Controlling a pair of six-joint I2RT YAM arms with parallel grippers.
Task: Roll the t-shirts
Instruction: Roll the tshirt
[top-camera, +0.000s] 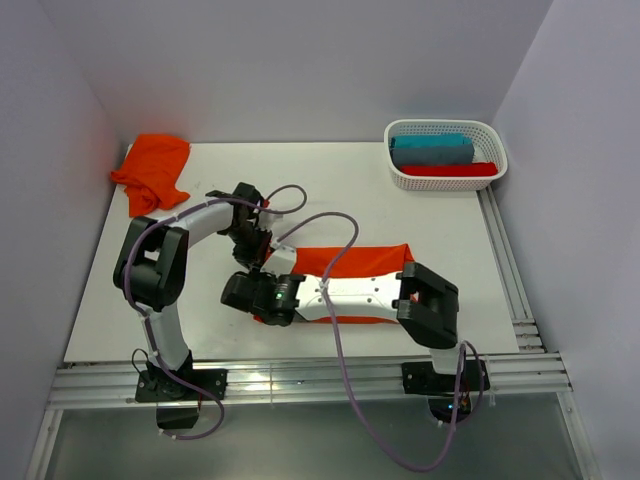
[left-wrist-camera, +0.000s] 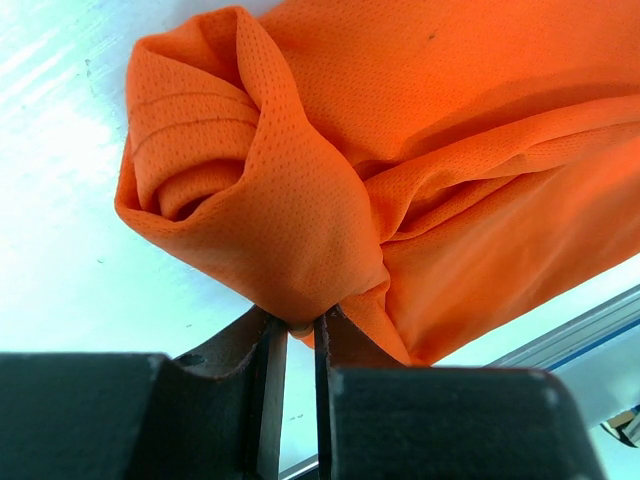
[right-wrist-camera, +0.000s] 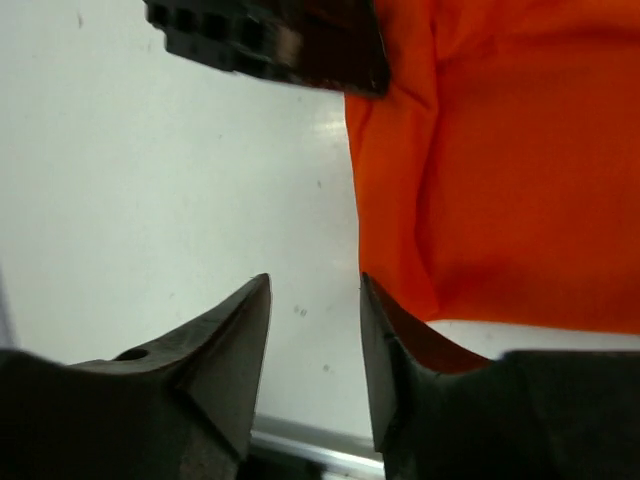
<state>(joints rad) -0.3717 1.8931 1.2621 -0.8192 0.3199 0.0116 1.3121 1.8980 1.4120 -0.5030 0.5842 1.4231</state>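
- Pinching a rolled corner of the bright orange thin mesh t-shirt, the left gripper is nearly closed.
- Right gripper is partly open and closing just beside its edge.

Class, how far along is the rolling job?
Done: the middle t-shirt lies folded in a strip, one end rolled. In hand: left gripper pinches that rolled end; right gripper is open at the strip's edge. Left: finish rolling, then the crumpled t-shirt far left.

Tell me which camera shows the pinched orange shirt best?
Left wrist camera: the shirt fills it, rolled end pinched by the left gripper. From above, arms hide much; right wrist shows just an edge.
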